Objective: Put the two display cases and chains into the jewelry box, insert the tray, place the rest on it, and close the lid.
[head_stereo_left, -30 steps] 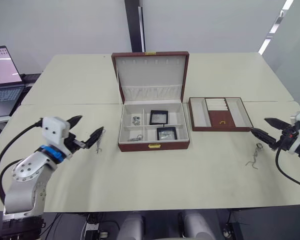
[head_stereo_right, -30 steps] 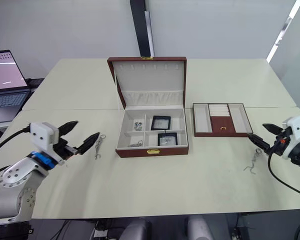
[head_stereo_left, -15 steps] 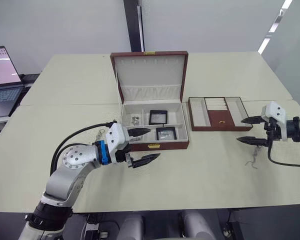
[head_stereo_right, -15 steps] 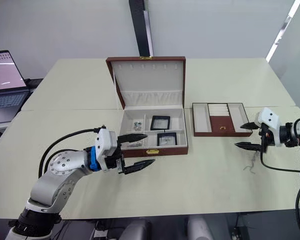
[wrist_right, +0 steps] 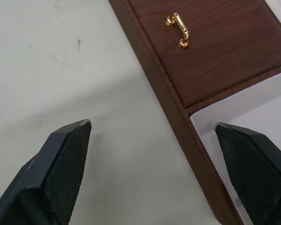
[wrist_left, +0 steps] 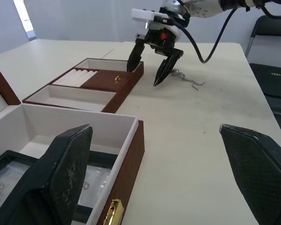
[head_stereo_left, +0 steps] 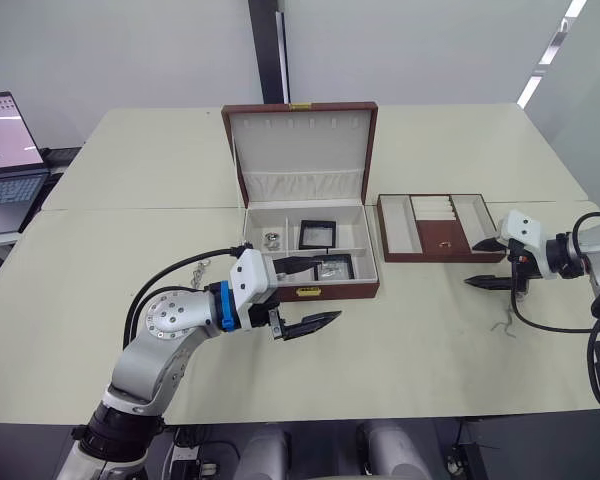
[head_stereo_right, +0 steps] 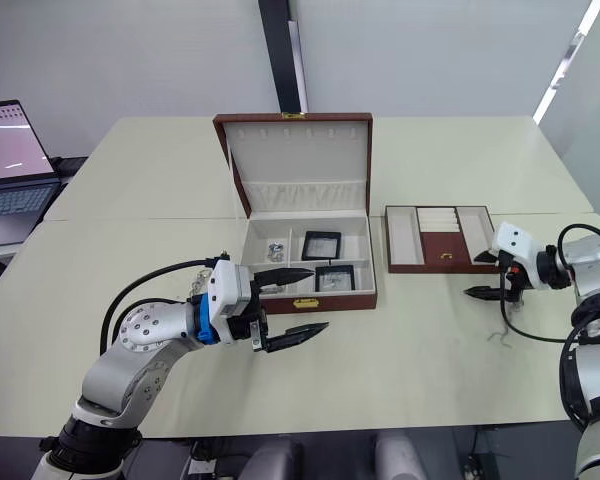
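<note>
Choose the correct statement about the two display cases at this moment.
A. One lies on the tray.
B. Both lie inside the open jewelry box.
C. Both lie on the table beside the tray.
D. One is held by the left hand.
B: both display cases sit in compartments of the open jewelry box, while the left hand is open and empty in front of the box.
</note>
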